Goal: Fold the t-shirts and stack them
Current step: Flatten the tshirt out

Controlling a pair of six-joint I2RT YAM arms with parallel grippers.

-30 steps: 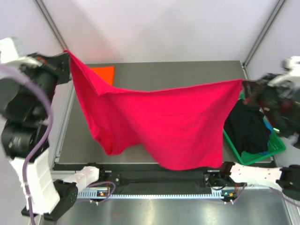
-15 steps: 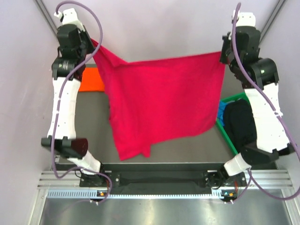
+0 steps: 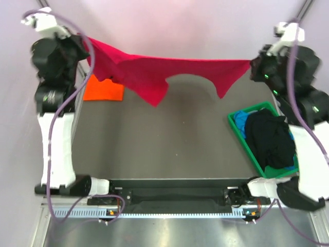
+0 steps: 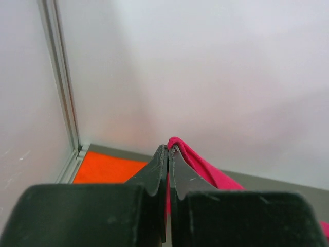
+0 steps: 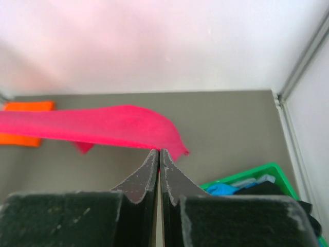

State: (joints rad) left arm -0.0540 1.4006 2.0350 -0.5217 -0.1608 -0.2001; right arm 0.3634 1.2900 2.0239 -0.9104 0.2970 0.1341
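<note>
Crimson shirt [image 3: 175, 71] hangs stretched in air, beyond and left of green bin [image 3: 247, 110], off worktop [image 3: 169, 139]. Left pincer [image 4: 168, 149] and right pincer [image 5: 158, 152] each clamped on a shirt corner. Judged light, limp, sags mid-span, not fragile. Best hold: corners or hem edge.

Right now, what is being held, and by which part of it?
The red t-shirt, stretched in the air: the left tool pinches one corner, the right tool the opposite corner.
</note>
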